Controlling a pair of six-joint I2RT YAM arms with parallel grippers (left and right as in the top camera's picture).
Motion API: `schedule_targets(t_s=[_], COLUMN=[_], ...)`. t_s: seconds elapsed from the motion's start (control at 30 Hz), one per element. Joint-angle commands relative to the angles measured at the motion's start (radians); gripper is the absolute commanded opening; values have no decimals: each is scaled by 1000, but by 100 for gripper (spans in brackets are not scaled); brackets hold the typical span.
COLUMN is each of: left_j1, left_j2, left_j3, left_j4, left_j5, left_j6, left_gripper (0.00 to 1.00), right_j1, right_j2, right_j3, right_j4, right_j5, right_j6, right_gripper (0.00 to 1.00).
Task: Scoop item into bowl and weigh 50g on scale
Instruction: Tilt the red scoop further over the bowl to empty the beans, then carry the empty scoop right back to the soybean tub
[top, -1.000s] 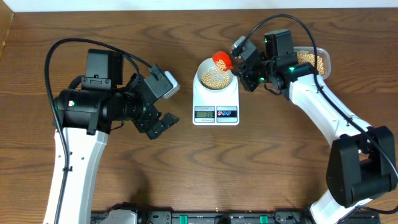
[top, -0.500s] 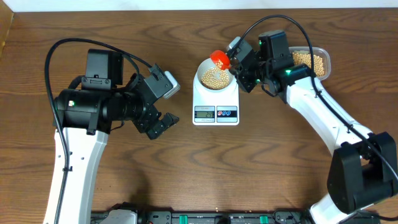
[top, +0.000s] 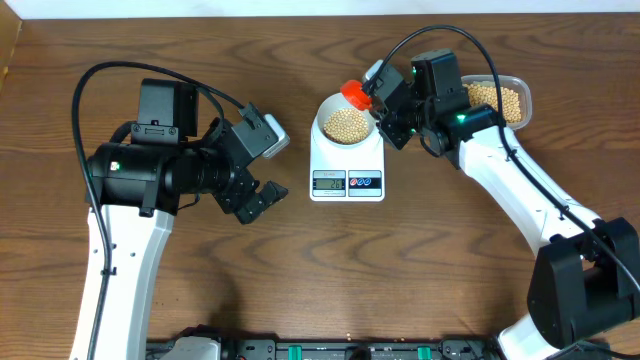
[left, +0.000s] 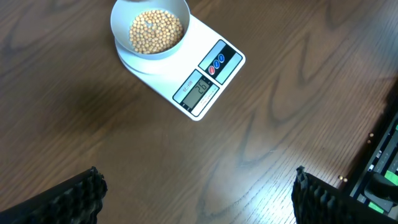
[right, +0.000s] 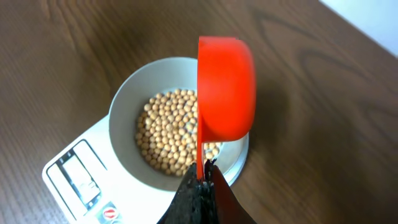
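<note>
The pale bowl stands on the white scale, partly filled with tan beans. My right gripper is shut on the thin handle of a red scoop, which hangs tipped on its side over the bowl's far right rim. The right wrist view shows the scoop's back above the beans; its inside is hidden. My left gripper hovers open and empty left of the scale. In the left wrist view the bowl and scale lie ahead of it.
A clear plastic tub holding more beans sits at the back right, behind my right arm. The scale's display and buttons face the front. A dark rail runs along the table's front edge.
My right gripper and the red scoop have shifted slightly left and back over the bowl's rim. The left arm has stayed still.
</note>
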Motion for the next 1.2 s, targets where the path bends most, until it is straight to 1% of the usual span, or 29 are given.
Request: schedule_targets(t_s=[0.0, 0.13, 0.23, 0.33, 0.43, 0.5, 0.6, 0.7, 0.87, 0.97, 1.17], left_j1=[5, 5, 5, 5, 5, 5, 5, 5, 5, 5, 5], left_j2=[2, 2, 2, 2, 2, 2, 2, 2, 2, 2, 2], left_j3=[25, 25, 25, 25, 25, 25, 25, 25, 25, 25, 25], left_j4=[-4, -4, -4, -4, -4, -4, -4, -4, -4, -4, -4], left_j5=[13, 13, 13, 13, 13, 13, 13, 13, 13, 13, 13], left_j6=[-9, -9, -9, -9, -9, -9, -9, -9, -9, -9, -9], left_gripper=[98, 98, 98, 98, 98, 98, 98, 98, 98, 98, 98], right_j1=[3, -9, -41, -77, -127, -153, -195, -217, -240, -251, -252], right_j2=[-45, -95, -134, -169, -190, -189, -169, -143, -91, -44, 45], right_j3=[10, 10, 10, 10, 10, 10, 10, 10, 10, 10, 10], right_j4=[26, 31, 10, -26, -65, -102, -196, -242, -224, -230, -229], right_j5=[0, -14, 42, 237, 492, 573, 584, 605, 711, 716, 822], right_j6=[-17, -17, -18, -18, -18, -18, -18, -17, -29, -68, -70], right_gripper=[1, 1, 1, 1, 1, 1, 1, 1, 1, 1, 1])
